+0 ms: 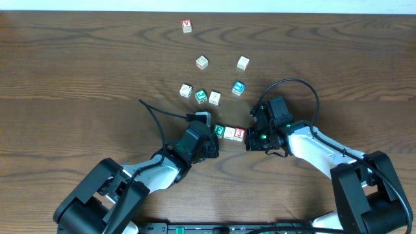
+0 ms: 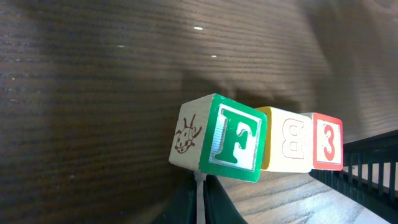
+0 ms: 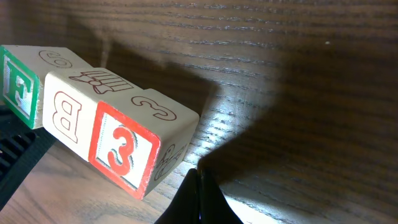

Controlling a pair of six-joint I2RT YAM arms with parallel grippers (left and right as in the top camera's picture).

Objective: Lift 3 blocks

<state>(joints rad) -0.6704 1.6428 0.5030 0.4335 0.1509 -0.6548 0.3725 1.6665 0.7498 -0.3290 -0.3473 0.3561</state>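
Observation:
Three blocks form a tight row: a green-faced "F" block, a pale "B" block and a red-faced "3" block. My left gripper is shut, its tips against the outer side of the green block. The right gripper, also shut, is just short of the outer side of the red block. The row stands between the two. In both wrist views it rests on the wood, with a shadow beside it.
Further back on the table lie loose cubes: a green-faced one, a blue-faced one, pale ones and a red-faced one. Black cables loop off both arms.

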